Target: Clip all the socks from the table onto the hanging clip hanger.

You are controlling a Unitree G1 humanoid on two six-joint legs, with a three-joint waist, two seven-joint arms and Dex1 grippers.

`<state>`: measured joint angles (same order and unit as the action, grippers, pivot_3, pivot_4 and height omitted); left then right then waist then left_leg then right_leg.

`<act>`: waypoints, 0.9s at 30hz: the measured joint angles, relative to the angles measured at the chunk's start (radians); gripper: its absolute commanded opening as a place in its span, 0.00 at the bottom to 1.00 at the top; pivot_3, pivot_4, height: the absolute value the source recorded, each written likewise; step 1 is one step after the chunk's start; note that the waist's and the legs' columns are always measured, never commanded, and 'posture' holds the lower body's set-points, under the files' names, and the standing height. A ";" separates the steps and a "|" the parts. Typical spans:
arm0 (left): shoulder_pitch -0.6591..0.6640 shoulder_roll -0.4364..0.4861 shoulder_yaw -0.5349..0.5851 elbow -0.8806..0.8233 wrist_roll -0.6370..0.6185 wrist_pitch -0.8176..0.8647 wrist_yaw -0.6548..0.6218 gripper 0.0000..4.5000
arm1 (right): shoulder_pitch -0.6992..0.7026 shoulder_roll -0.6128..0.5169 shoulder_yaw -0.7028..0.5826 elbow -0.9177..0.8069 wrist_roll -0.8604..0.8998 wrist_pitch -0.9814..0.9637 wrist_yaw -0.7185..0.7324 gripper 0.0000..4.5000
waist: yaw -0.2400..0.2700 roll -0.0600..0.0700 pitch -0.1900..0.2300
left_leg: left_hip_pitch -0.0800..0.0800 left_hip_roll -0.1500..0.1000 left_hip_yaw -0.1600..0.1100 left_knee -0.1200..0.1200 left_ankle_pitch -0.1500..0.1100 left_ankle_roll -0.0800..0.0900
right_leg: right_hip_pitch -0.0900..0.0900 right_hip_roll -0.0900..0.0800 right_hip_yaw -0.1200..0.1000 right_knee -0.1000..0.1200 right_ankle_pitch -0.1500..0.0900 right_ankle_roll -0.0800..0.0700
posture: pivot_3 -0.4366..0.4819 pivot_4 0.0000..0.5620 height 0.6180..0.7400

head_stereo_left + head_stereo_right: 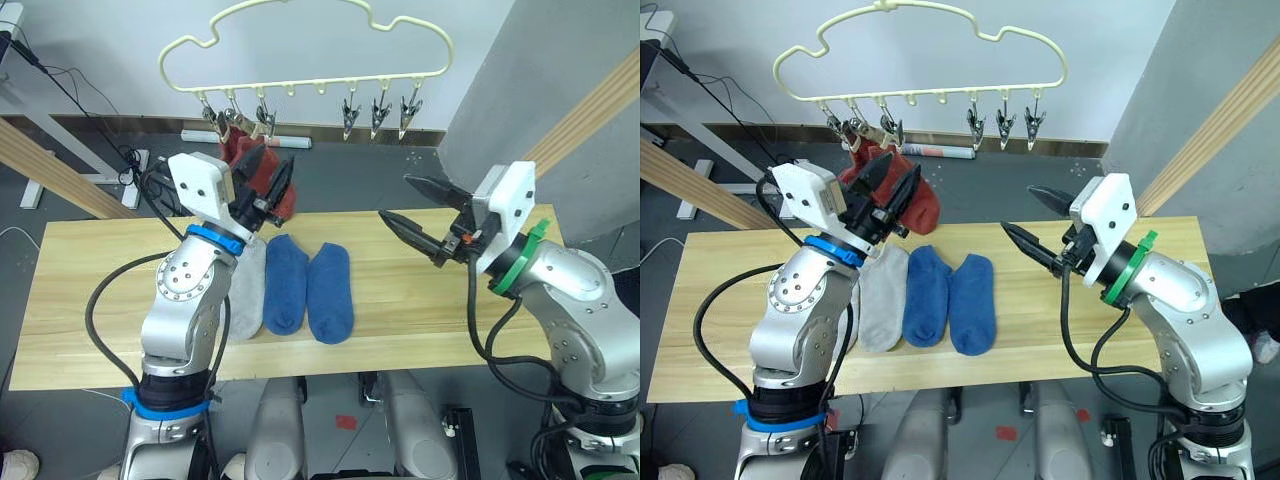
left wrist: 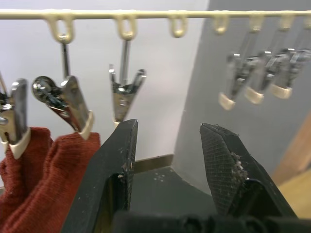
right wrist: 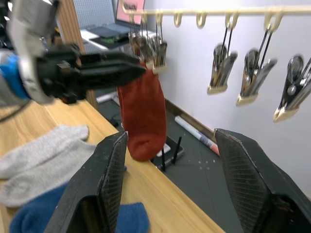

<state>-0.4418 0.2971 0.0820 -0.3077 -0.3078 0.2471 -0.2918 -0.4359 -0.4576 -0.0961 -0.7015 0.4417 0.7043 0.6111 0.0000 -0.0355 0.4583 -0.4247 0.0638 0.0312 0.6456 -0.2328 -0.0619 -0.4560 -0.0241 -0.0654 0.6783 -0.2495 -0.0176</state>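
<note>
Left eye view, blue socks point(image 1: 308, 288) lengthwise, toes probably nearward

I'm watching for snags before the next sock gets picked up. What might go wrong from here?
1. The open left gripper sits close beside the hung red socks; a sideways move might tug them out of their clips.
2. The grey socks and blue socks lie touching, so one grab may lift two.
3. The hanger hangs freely and may swing when a clip is pushed.
</note>
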 measured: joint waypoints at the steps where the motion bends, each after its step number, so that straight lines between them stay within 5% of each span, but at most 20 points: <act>1: -0.008 -0.008 0.000 0.011 0.008 -0.007 0.006 0.48 | -0.009 -0.010 -0.001 -0.001 0.011 0.006 -0.002 0.66 | -0.001 0.000 0.000 | 0.000 0.000 0.000 0.000 0.000 0.000 | 0.000 0.000 0.000 0.000 0.000 0.000 | 0.38 0.85 1.00; 27: -0.160 -0.042 0.022 0.209 0.088 -0.151 0.062 0.48 | -0.004 -0.054 0.005 0.001 0.050 0.006 -0.062 0.66 | -0.003 0.000 0.000 | 0.000 0.000 0.000 0.000 0.000 0.000 | 0.000 0.000 0.000 0.000 0.000 0.000 | 0.37 0.86 1.00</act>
<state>-0.6018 0.2549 0.1039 -0.0983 -0.2193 0.0958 -0.2294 -0.4403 -0.5116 -0.0909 -0.7004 0.4920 0.7101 0.5496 -0.0028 -0.0356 0.4583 -0.4249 0.0636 0.0314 0.6455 -0.2328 -0.0616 -0.4560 -0.0237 -0.0657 0.6779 -0.2495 -0.0176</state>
